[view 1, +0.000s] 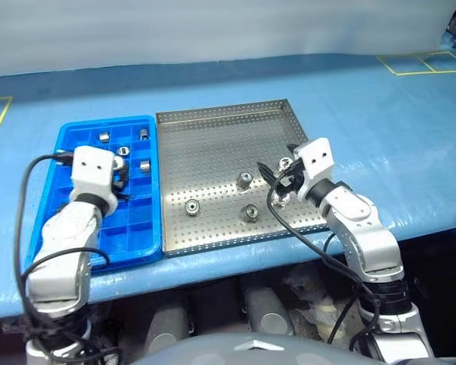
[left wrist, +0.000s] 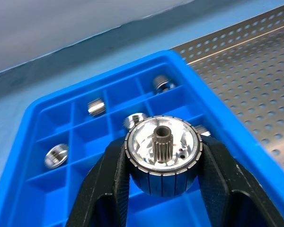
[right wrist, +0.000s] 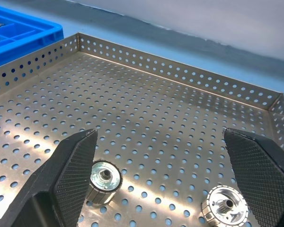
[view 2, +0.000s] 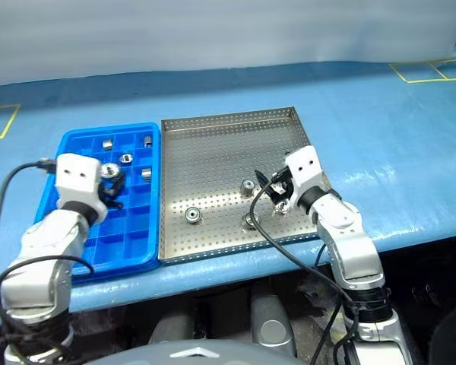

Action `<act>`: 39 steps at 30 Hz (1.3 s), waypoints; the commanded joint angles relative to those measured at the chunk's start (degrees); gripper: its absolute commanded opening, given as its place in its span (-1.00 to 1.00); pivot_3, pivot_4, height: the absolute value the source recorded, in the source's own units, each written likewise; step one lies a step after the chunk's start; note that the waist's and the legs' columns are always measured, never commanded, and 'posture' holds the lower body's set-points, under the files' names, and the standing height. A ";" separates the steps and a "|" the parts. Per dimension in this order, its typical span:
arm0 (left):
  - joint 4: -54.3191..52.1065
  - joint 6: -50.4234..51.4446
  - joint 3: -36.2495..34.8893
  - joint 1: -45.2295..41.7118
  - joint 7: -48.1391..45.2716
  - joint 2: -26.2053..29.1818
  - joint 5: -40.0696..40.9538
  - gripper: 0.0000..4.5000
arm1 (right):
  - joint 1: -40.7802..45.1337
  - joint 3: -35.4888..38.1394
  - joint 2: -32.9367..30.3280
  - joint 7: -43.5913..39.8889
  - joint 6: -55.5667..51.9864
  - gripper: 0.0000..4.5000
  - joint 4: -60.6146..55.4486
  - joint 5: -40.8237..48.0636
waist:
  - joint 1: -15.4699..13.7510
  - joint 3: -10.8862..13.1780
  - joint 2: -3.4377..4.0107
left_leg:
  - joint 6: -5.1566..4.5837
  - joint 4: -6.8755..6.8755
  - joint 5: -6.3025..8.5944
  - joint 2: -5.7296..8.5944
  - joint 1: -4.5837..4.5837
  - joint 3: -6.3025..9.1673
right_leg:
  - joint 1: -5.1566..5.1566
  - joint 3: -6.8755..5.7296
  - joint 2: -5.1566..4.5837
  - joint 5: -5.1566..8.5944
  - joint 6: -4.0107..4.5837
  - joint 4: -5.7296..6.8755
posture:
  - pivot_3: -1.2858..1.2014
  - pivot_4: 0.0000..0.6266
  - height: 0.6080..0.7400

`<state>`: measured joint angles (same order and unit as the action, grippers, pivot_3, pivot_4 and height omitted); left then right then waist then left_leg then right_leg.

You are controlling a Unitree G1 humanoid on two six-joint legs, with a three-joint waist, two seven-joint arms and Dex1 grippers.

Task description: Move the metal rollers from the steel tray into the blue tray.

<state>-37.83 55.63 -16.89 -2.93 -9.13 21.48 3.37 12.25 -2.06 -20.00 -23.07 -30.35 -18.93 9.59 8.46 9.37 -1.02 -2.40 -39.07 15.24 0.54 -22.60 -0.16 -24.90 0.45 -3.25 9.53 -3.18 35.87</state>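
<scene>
Steel tray (view 1: pixel 213 137) sat beside the blue tray (view 1: pixel 68 137), touching it; the left gripper (left wrist: pixel 163 163) squeezed one metal roller (left wrist: pixel 163 153) above the blue tray; the right gripper (right wrist: pixel 165 165) stood wide open and empty over rollers (view 1: pixel 245 179) lying in the steel tray.

The metal rollers (left wrist: pixel 163 153) are shiny silver with tiny grooves round the side. The steel tray (right wrist: pixel 180 80) is bright metal full of small holes. The blue tray (left wrist: pixel 42 111) is smooth, glossy plastic. The right gripper's fingers (right wrist: pixel 68 163) are black and bumpy — like rough rubber.
</scene>
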 commanded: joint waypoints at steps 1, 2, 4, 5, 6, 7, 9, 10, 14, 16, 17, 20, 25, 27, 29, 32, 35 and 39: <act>-1.54 0.80 -6.12 -1.32 4.13 -1.58 -1.28 -0.23 | 1.49 -0.94 0.56 -0.78 1.69 1.00 -0.29 0.36 | -0.76 0.00 0.00 | 0.00 -0.01 0.00 0.00 0.00 0.00 | 0.01 0.00 0.00 0.00 0.00 0.00 | -0.08 -0.52 1.00; -0.79 0.89 -7.46 -1.61 5.87 -2.47 -2.00 -0.23 | 1.62 -1.16 0.67 -0.98 1.80 1.00 -0.09 0.38 | -1.06 0.00 0.00 | 0.00 -0.01 0.00 0.00 0.01 -0.01 | 0.01 0.00 0.00 0.00 0.01 0.00 | -0.07 -0.52 1.00; 0.32 1.00 -9.22 -1.90 8.58 -4.13 -2.97 -0.23 | 1.74 -1.58 0.86 -1.30 1.92 1.00 0.21 0.40 | -1.87 0.00 -0.01 | 0.00 -0.01 0.00 0.01 0.00 -0.01 | 0.02 0.00 -0.01 -0.01 0.01 -0.01 | -0.06 -0.52 1.00; 0.76 0.91 -9.46 -1.70 9.80 -4.77 -3.62 -0.23 | 1.75 -1.79 0.94 -1.42 1.98 1.00 0.28 0.41 | -2.31 0.00 -0.01 | 0.00 0.00 0.00 0.02 0.00 -0.01 | 0.02 0.00 -0.02 -0.01 0.01 -0.02 | -0.06 -0.52 1.00; 1.25 0.82 -9.83 -1.55 10.89 -5.76 -4.01 -0.23 | 1.80 -1.98 1.08 -1.50 2.02 1.00 0.37 0.42 | -2.72 0.00 -0.02 | 0.00 0.00 0.00 0.03 -0.01 -0.01 | 0.02 0.00 -0.02 -0.04 0.03 -0.03 | -0.06 -0.52 1.00; 1.70 0.67 -9.83 -1.20 11.60 -6.50 -4.35 -0.23 | 1.89 -2.19 1.20 -1.67 2.09 1.00 0.47 0.47 | -3.16 -0.01 -0.02 | 0.00 0.00 0.00 0.03 -0.01 -0.01 | 0.02 0.00 -0.03 -0.08 0.09 -0.03 | -0.05 -0.52 1.00; 2.32 0.23 -9.65 -0.25 12.28 -7.93 -4.44 -0.23 | 2.13 -2.56 1.41 -2.04 2.22 1.00 0.69 0.51 | -3.86 -0.01 -0.04 | -0.01 0.00 0.01 0.03 -0.01 -0.01 | 0.02 0.00 -0.04 -0.13 0.18 -0.04 | -0.05 -0.52 1.00; 2.60 -0.07 -9.51 0.06 12.58 -8.39 -4.47 -0.23 | 2.37 -2.69 1.51 -2.24 2.26 1.00 0.93 0.50 | -4.23 -0.01 -0.04 | -0.01 0.00 0.01 0.04 -0.01 -0.01 | 0.02 0.00 -0.05 -0.18 0.27 -0.04 | -0.03 -0.52 1.00; 3.60 -1.16 -9.39 -0.07 14.08 -9.30 -4.80 -0.23 | 3.87 -3.46 1.73 -3.09 2.81 1.00 2.47 0.43 | -5.17 0.03 -0.12 | 0.01 -0.02 0.00 0.02 -0.01 0.00 | 0.04 -0.05 -0.05 -0.16 0.27 -0.03 | -0.02 -0.52 1.00; 4.04 -1.48 -9.06 -0.48 14.21 -9.31 -4.90 -0.23 | 4.37 -3.63 1.87 -3.27 2.96 1.00 3.01 0.36 | -5.48 0.03 -0.14 | 0.01 -0.03 0.00 0.02 0.00 0.00 | 0.06 -0.07 -0.05 -0.15 0.25 -0.03 | -0.01 -0.52 1.00; 4.25 -1.71 -8.83 -1.03 14.24 -9.32 -4.94 -0.23 | 4.65 -3.78 1.95 -3.41 3.07 1.00 3.31 0.29 | -5.64 0.03 -0.14 | 0.01 -0.03 0.00 0.02 0.00 0.00 | 0.06 -0.07 -0.05 -0.15 0.25 -0.03 | -0.01 -0.52 1.00; 4.75 -2.22 -8.21 -2.34 14.03 -9.03 -4.96 -0.23 | 5.18 -4.04 2.16 -3.60 3.26 1.00 3.84 0.21 | -6.18 0.03 -0.15 | 0.01 -0.03 0.00 0.03 0.00 0.01 | 0.06 -0.08 -0.05 -0.17 0.29 -0.04 | -0.01 -0.52 1.00; 7.55 -3.11 -6.17 -5.23 13.70 -8.32 -5.00 -0.23 | 5.07 -4.03 2.33 -3.52 3.48 1.00 3.74 0.20 | -6.48 0.03 -0.16 | 0.01 -0.01 0.00 0.04 -0.02 0.02 | 0.06 -0.10 -0.06 -0.17 0.31 -0.05 | -0.02 -0.52 1.00; 8.88 -3.43 -5.72 -6.23 14.07 -8.28 -5.22 -0.23 | 4.91 -3.92 2.32 -3.38 3.48 1.00 3.48 0.22 | -6.39 0.04 -0.17 | 0.01 -0.02 0.00 0.04 -0.01 0.02 | 0.07 -0.11 -0.05 -0.17 0.31 -0.05 | -0.02 -0.52 1.00; 11.00 -3.96 -5.28 -7.04 14.34 -8.41 -5.30 -0.23 | 4.69 -3.74 2.29 -3.21 3.40 1.00 3.08 0.25 | -6.33 0.04 -0.17 | 0.01 -0.02 0.00 0.04 -0.01 0.01 | 0.07 -0.11 -0.06 -0.17 0.31 -0.05 | -0.03 -0.52 1.00; 13.82 -4.90 -4.04 -7.66 14.15 -8.46 -5.40 -0.23 | 4.36 -3.65 2.28 -3.00 3.35 1.00 2.72 0.21 | -6.13 0.04 -0.17 | 0.01 -0.01 0.00 0.02 0.00 0.01 | 0.06 -0.11 -0.04 -0.17 0.31 -0.04 | -0.03 -0.52 1.00; 15.29 -5.58 -2.77 -8.02 13.74 -8.39 -5.33 -0.23 | 4.09 -3.47 2.24 -2.72 3.20 1.00 2.29 0.16 | -6.16 0.04 -0.17 | 0.01 0.00 0.00 0.02 -0.01 0.01 | 0.05 -0.11 -0.04 -0.17 0.32 -0.04 | -0.04 -0.52 1.00; 16.02 -6.17 -2.16 -8.16 13.52 -8.26 -5.11 -0.23 | 3.85 -3.23 2.12 -2.46 3.00 1.00 1.76 0.19 | -6.15 0.04 -0.17 | 0.01 -0.01 0.00 0.03 -0.02 0.01 | 0.06 -0.11 -0.06 -0.17 0.32 -0.04 | -0.05 -0.52 1.00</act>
<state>-21.01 51.08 -19.48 -10.23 4.51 12.53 -1.60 16.15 -6.28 -17.69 -25.84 -28.03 -14.65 9.53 2.31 9.41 -1.19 -2.38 -39.07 15.24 0.57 -22.61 -0.15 -24.85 0.34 -3.31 9.36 -2.86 35.83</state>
